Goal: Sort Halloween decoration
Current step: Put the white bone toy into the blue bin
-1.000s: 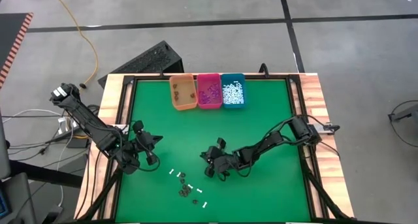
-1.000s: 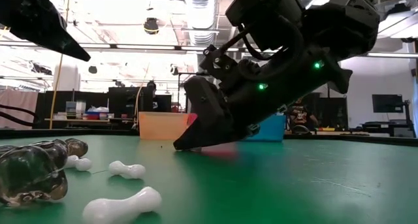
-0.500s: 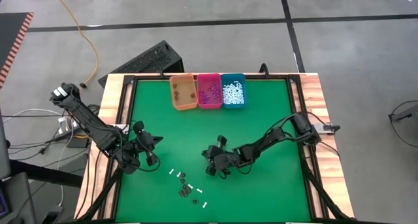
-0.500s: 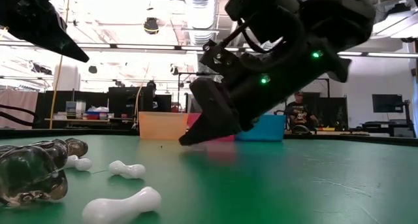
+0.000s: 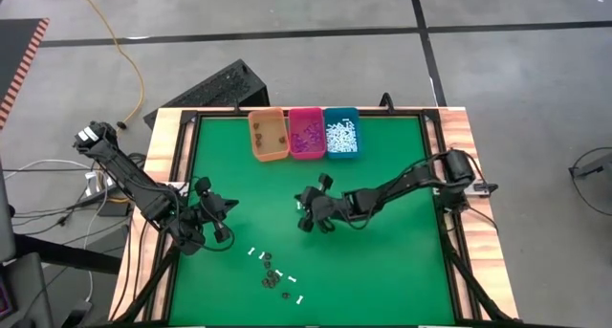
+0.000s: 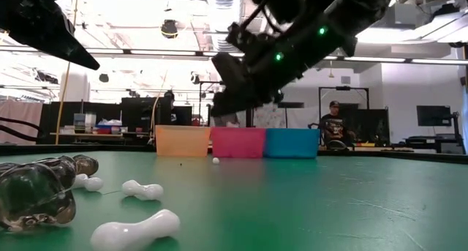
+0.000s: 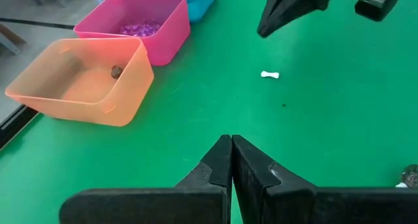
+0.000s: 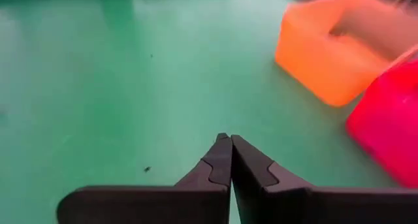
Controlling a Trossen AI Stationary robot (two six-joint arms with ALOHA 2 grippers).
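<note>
You had the right tool (image 5: pixel 304 216) raised above the middle of the green table (image 5: pixel 382 271), fingers pressed together at the tips; whether anything tiny sat between them could not be made out. In the low view it hung clear of the surface, in front of the bins. Your left tool (image 5: pixel 212 223) was at the table's left side, closed on nothing, tips meeting in its own wrist view.

One white bone (image 7: pixel 270 74) lay alone on the green, near the right tool's tip as seen from the left wrist, and apart from the rest.

The remaining loose pieces (image 5: pixel 275 273) sat near the table's front edge, between the two arms: white sticks scattered around a small cluster of dark bits. In the low view three white bones (image 6: pixel 136 230) and a dark glossy piece (image 6: pixel 36 192) lay close to the camera.

At the far edge you had three bins side by side, touching: the orange bin (image 5: pixel 268 135) held a few dark bits, the pink bin (image 5: pixel 306 133) held purple bits, the teal bin (image 5: pixel 341 132) held white pieces.

A person (image 6: pixel 334 126) sat in the room beyond the table.
</note>
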